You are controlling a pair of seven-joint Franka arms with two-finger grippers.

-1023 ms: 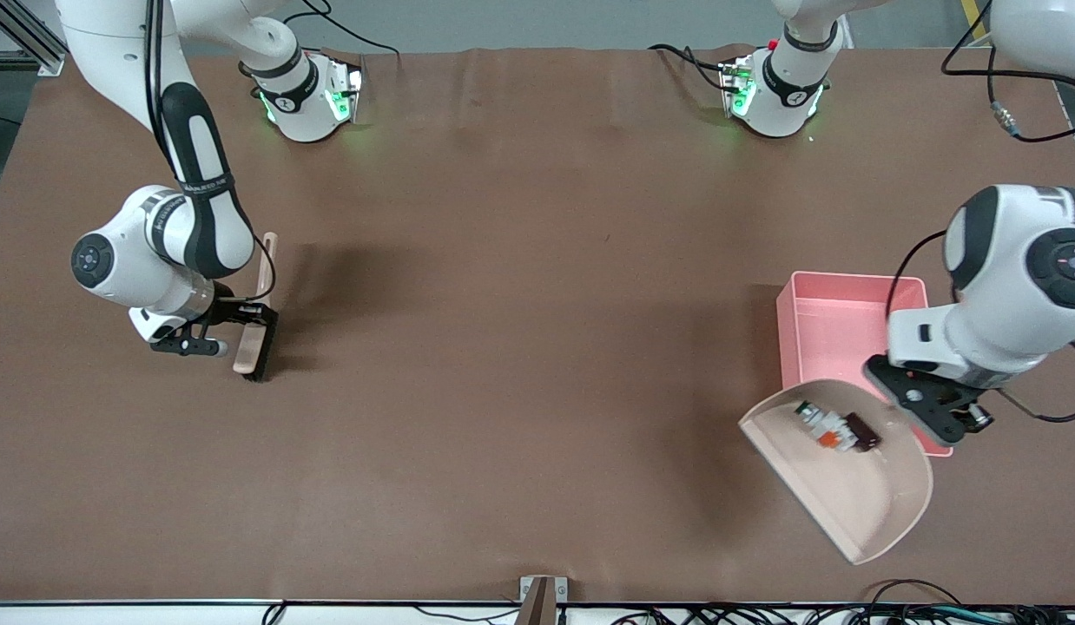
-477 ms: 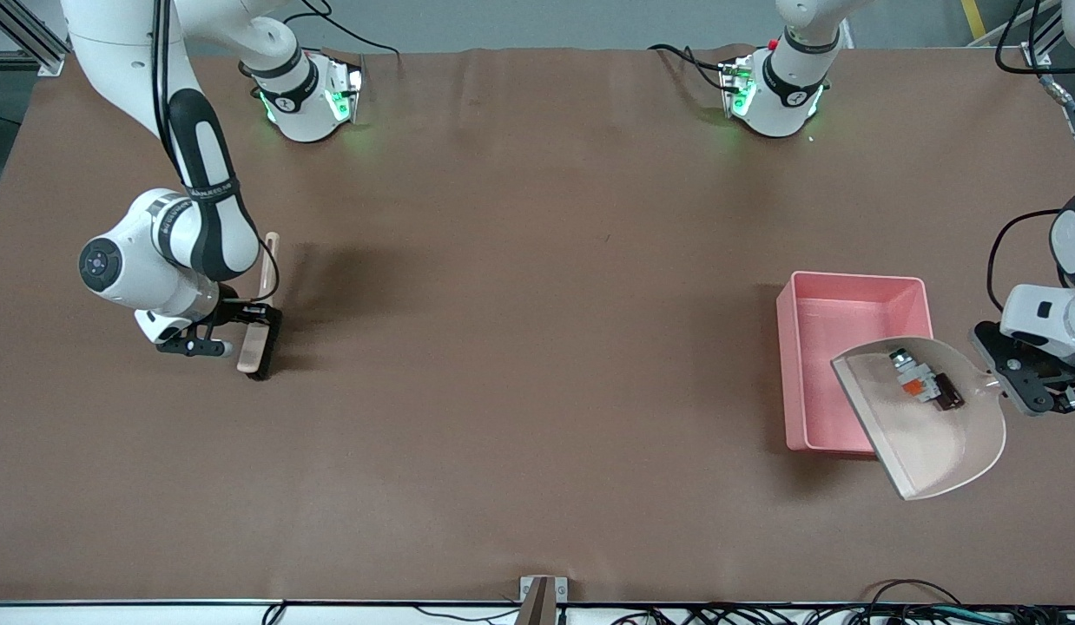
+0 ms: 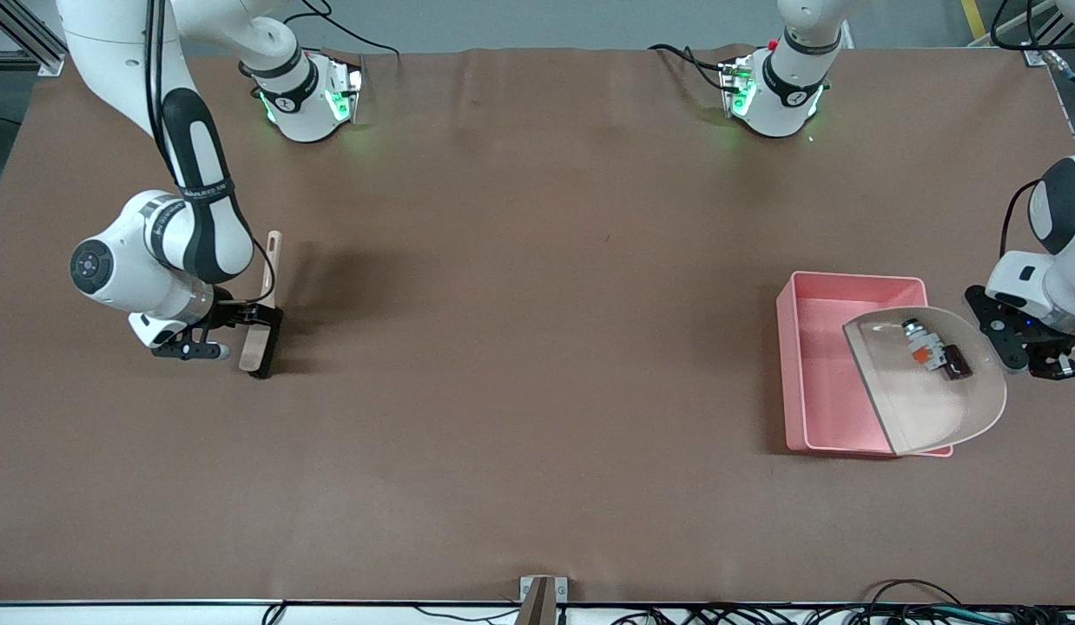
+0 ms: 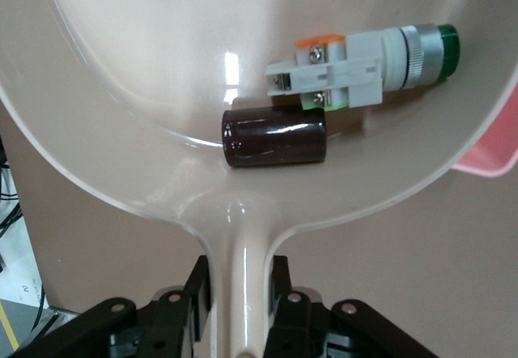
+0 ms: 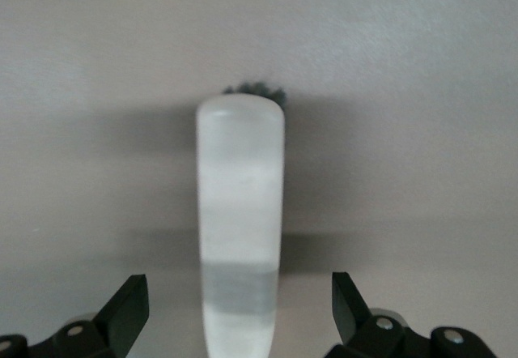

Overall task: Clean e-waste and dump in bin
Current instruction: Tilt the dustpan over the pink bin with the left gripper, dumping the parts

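Front view: dump step is in hand. The dustpan is held over the bin by the left gripper, w/ the e-waste lying in the pan; a tilt toward the bin is judged to be needed next. The brush lies on the brown desk by the right gripper.

Left wrist view: the gripper is seen clenched on the pan handle.

Right wrist view: the right gripper's jaws are seen released, either side of the brush handle.

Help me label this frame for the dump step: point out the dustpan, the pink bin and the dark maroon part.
dustpan (image 3: 924, 415), front view, bare floor of the pan.
pink bin (image 3: 785, 373), front view, side wall toward the right arm's end.
dark maroon part (image 4: 275, 137), left wrist view, middle of its body.
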